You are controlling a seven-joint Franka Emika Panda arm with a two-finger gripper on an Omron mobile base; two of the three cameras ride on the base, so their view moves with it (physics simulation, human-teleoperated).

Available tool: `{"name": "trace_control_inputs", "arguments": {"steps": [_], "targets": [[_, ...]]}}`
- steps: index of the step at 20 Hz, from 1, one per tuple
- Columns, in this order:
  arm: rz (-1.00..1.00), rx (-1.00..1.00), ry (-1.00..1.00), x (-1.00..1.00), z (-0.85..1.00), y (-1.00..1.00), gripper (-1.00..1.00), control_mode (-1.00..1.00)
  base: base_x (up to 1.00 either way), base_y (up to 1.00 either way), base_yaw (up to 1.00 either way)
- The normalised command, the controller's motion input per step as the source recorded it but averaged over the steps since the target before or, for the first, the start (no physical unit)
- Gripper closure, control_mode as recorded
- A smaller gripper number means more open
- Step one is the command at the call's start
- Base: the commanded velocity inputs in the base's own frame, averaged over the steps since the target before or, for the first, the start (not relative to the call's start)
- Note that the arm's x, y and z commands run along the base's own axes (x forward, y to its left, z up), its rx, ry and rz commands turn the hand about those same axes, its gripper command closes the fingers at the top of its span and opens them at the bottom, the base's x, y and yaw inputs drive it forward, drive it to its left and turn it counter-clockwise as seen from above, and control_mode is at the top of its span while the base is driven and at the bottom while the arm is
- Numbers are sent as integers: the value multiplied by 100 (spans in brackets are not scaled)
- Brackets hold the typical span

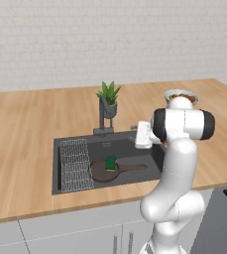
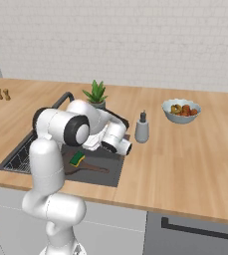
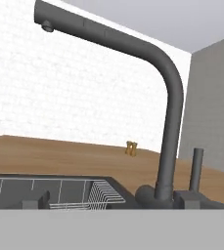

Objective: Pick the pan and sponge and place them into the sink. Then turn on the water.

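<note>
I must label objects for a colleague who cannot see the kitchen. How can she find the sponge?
Find the dark grey sink set in the wooden counter. Inside it lies a brown pan, and the sponge rests on that pan. It is the small green and yellow block, the sink's brightest item.

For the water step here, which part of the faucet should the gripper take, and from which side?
Probably the short upright lever beside the faucet base, not the thick curved neck. It is a slim post with free space around it; in the hand view the open gripper already faces it level, so a straight horizontal approach should suit.
</note>
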Motion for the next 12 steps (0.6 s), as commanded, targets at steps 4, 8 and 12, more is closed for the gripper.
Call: {"name": "trace_control_inputs", "arguments": {"steps": [4,8,12], "targets": [[-14,0,-11,22,8,8,-100,-100,0,0,0],[-15,0,-1,23,9,2,-100,-100,0,0,0],[-12,0,0,26,7,5,-100,-100,0,0,0]]}}
